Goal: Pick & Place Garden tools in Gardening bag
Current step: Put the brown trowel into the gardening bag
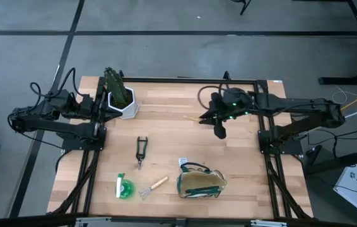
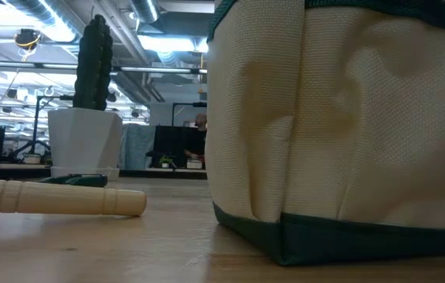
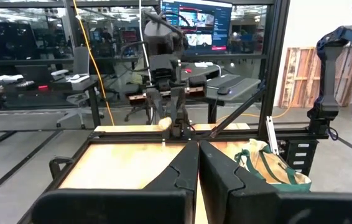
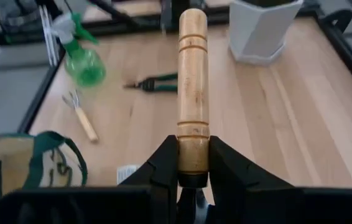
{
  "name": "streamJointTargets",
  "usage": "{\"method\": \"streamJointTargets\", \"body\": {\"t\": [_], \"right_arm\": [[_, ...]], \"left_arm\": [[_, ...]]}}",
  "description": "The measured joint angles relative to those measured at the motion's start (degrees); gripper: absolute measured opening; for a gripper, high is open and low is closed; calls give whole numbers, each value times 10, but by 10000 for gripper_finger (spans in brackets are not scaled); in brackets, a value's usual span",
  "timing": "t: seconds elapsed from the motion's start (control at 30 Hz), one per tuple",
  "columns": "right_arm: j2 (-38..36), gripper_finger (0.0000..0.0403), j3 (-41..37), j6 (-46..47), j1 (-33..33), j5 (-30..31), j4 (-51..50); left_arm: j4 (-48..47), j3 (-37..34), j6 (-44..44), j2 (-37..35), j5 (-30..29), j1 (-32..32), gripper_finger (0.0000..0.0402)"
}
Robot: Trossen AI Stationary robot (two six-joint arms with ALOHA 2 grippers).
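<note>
Fingers of my right gripper point(image 4: 193, 180) clamp the wooden-handled metal trowel point(image 4: 193, 93), its pale handle jutting forward past my fingertips, raised well beyond the tan fabric gardening bag point(image 1: 200, 183) with dark green trim. My left gripper point(image 3: 198, 168) waits pressed shut, far left of the bag.

Light wood table point(image 1: 178, 120); white pot point(image 1: 127, 104) with dark green plant point(image 1: 114, 85); black shears point(image 1: 141, 150). Bright green round item point(image 1: 124, 188), pale wood-handled mini rake point(image 1: 154, 186), tan bag point(image 1: 200, 184) with dark green trim, woven texture. Pale wooden trowel handle point(image 4: 193, 93) with ringed grooves, between black gripper fingers point(image 4: 157, 165).
</note>
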Motion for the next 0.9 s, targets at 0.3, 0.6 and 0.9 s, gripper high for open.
{"method": "streamJointTargets", "body": {"t": [0.3,0.6,0.9], "right_arm": [[-62,66,-165,86,5,-23,268],[-64,66,-244,50,19,-110,458],[-64,66,-246,-90,53,-160,462]], "left_arm": [[0,0,0,0,0,0,6],[0,0,0,0,0,0,6],[0,0,0,0,0,0,6]]}}
